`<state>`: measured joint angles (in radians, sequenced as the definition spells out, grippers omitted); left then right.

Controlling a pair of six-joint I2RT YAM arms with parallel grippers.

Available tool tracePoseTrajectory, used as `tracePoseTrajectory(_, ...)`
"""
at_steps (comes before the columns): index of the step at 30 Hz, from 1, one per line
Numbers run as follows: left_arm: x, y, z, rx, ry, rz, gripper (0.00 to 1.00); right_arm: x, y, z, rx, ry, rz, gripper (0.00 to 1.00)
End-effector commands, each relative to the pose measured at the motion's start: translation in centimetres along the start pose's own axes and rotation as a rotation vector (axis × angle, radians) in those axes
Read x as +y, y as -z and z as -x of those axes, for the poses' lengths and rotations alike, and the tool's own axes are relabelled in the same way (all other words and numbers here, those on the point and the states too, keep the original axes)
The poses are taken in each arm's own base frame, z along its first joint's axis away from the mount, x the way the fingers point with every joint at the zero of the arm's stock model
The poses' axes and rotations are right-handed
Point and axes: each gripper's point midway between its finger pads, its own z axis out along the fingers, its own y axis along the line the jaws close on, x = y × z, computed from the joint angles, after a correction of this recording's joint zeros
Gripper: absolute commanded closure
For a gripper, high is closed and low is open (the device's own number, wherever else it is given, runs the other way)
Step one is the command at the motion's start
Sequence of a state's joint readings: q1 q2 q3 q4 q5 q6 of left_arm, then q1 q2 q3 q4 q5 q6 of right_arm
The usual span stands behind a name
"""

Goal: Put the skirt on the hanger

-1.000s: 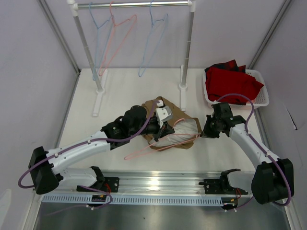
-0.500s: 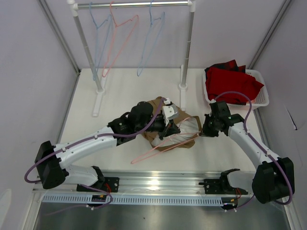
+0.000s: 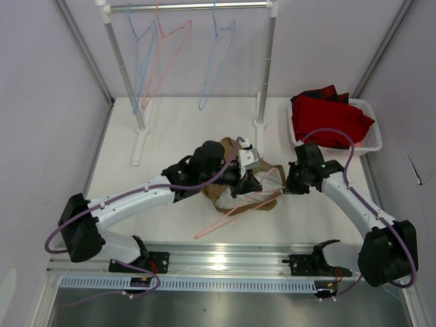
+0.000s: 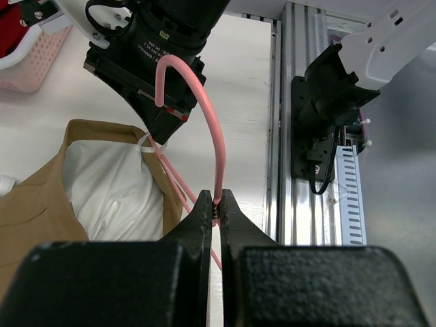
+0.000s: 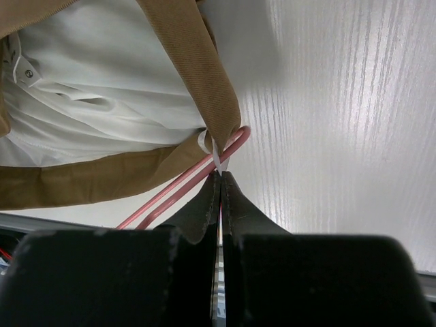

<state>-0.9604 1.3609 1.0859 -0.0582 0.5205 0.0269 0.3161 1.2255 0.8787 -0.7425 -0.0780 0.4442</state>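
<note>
The left arm has reached further toward the right side of the table than a second ago, carrying the salmon-pink hanger (image 3: 225, 219) with it. The wire's free corner has swung nearer the rail, and its hook end is now held up over the tan skirt (image 3: 219, 148) by the left gripper. The left gripper (image 4: 216, 204) is pinched fully closed on the hanger's hook wire. In the right wrist view the other gripper is also fully closed, on what looks like the skirt's small white hanging loop at the waistband, with the hanger's bend (image 5: 235, 136) just beside it. The skirt sits mid-table, bunched about the same as before, its pale lining (image 5: 102, 102) exposed. The hanger is still outside the waist, one end at the white loop — likely midway, neither hooked nor lifted yet.
</note>
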Motion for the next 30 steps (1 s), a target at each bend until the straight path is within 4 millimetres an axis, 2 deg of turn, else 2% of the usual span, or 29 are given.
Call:
tracePoseTrajectory(1, 1.1, -0.7, 2.4, -0.078, -0.032, -0.025, 1.00, 1.2, 0.9, 1.6, -0.051, 0.007, 0.021, 1.00)
tracePoseTrajectory(6, 3.1, -1.0, 2.1, -0.087, -0.010, -0.006, 1.00, 1.2, 1.0, 1.4, -0.047, 0.014, 0.020, 1.00)
tracePoseTrajectory(12, 3.9, -2.2, 2.6, -0.108, 0.011, -0.016, 1.00, 2.2, 1.4, 1.1, -0.046, 0.034, 0.029, 1.00)
tracePoseTrajectory(18, 4.8, -3.9, 1.6, -0.118, 0.051, -0.014, 1.00, 3.0, 1.8, 0.6, -0.046, 0.056, 0.028, 1.00)
tracePoseTrajectory(22, 6.7, -5.0, 0.5, -0.096, 0.087, 0.042, 1.00, 3.6, 2.0, 0.0, -0.049, 0.068, 0.035, 1.00)
tracePoseTrajectory(23, 7.3, -5.7, -0.7, -0.071, 0.112, 0.042, 1.00, 3.7, 2.1, -0.1, -0.050, 0.068, 0.034, 1.00)
tracePoseTrajectory(25, 8.1, -6.1, -0.9, -0.059, 0.144, 0.045, 1.00, 4.0, 2.2, -0.5, -0.051, 0.072, 0.040, 1.00)
tracePoseTrajectory(26, 8.5, -6.8, -2.2, -0.030, 0.168, 0.044, 1.00, 3.8, 2.0, -0.8, -0.045, 0.073, 0.036, 1.00)
tracePoseTrajectory(28, 8.9, -7.3, -2.5, -0.015, 0.187, 0.046, 1.00, 3.6, 1.4, -1.0, -0.037, 0.069, 0.028, 1.00)
tracePoseTrajectory(30, 9.0, -7.7, -3.6, 0.006, 0.216, 0.042, 1.00, 2.6, 0.3, -1.3, -0.043, 0.065, -0.009, 1.00)
